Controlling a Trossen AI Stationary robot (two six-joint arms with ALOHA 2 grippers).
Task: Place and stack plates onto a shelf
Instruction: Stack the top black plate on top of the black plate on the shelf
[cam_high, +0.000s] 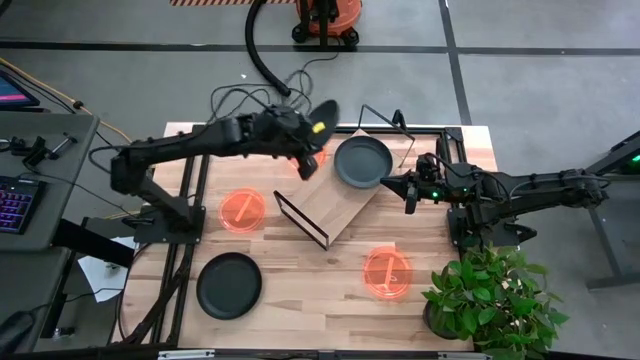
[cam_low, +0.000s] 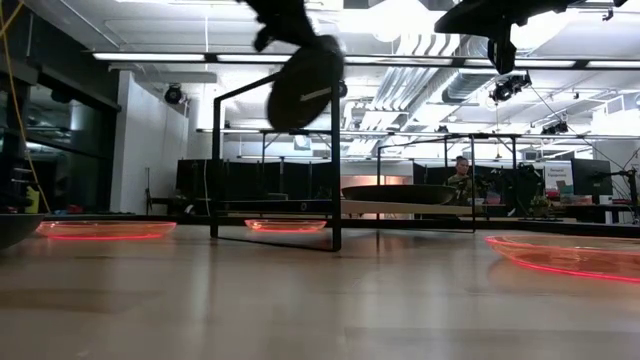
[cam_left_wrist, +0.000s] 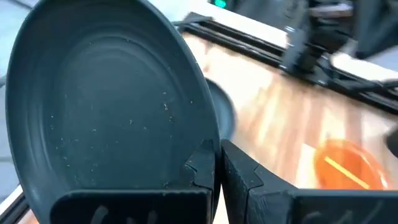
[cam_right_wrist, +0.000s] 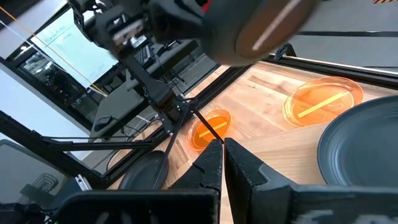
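Note:
My left gripper (cam_high: 308, 128) hovers over the far left end of the shelf (cam_high: 335, 205), shut on a dark plate (cam_high: 323, 117), which also shows in the low view (cam_low: 305, 80). The shelf stands slantwise mid-table, with a second dark plate (cam_high: 362, 162) lying flat on its board. A third dark plate (cam_high: 229, 285) lies near the table's left front. Orange plates lie on the tabletop: left of the shelf (cam_high: 242, 211), by its far left corner (cam_high: 313, 158), and near right (cam_high: 388, 272). My right gripper (cam_high: 410, 192) hangs shut and empty just right of the shelf. My left gripper pinches the dark plate by its rim (cam_left_wrist: 211, 134), one finger (cam_left_wrist: 202, 165) on the inner face and the other (cam_left_wrist: 242, 174) behind it. It comes at a slant from the left. The plate is lifted clear and hangs steeply tilted below the gripper (cam_low: 285, 20), above the shelf.
The shelf's black wire frame (cam_low: 335, 180) rises above its board at the ends. A potted plant (cam_high: 490, 295) stands at the table's near right corner. Cables trail past the far edge (cam_high: 240, 100). A person (cam_low: 461, 178) sits in the room behind.

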